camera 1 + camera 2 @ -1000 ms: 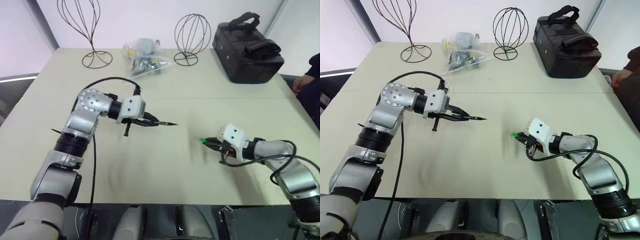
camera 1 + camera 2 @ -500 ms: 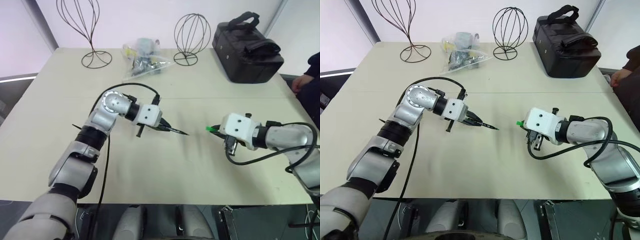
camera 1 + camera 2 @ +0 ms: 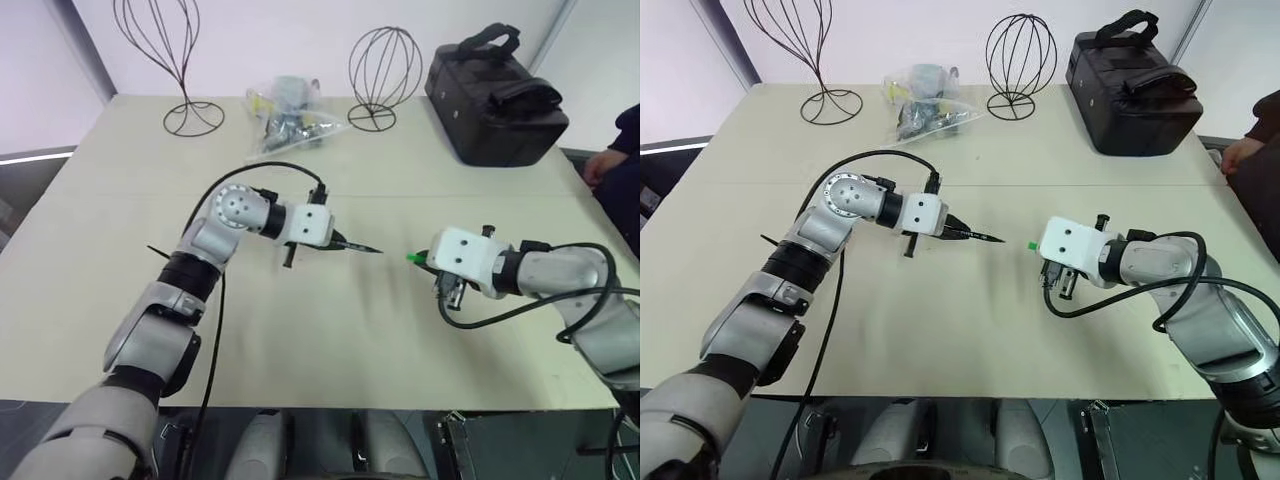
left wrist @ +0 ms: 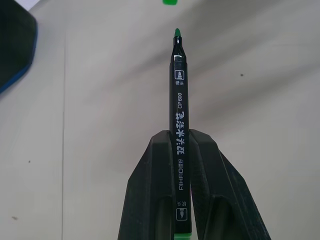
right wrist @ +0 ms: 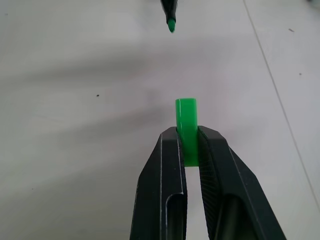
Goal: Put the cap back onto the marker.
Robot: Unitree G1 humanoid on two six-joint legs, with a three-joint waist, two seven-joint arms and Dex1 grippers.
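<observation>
My left gripper (image 4: 178, 134) is shut on the marker (image 4: 178, 110), a thin black stick with white lettering and a green tip. The marker (image 3: 355, 246) is held above the middle of the table, its tip pointing right. My right gripper (image 5: 186, 132) is shut on the cap (image 5: 186, 125), a small bright green cylinder that sticks out past the fingertips. The cap (image 3: 413, 258) faces the marker tip across a short gap, and the two are apart. In the right wrist view the marker tip (image 5: 171, 22) shows slightly off the cap's line.
A black bag (image 3: 495, 95) stands at the table's far right. Two wire stands (image 3: 385, 70) (image 3: 170, 60) and a clear plastic bag of small items (image 3: 290, 120) line the far edge. A person's hand (image 3: 605, 165) rests at the right edge. The beige table (image 3: 320, 340) is bare in front.
My left gripper carried the marker to the right, toward the cap. My right gripper lifted the cap off the table level and rolled. The gap between tip and cap has shrunk.
</observation>
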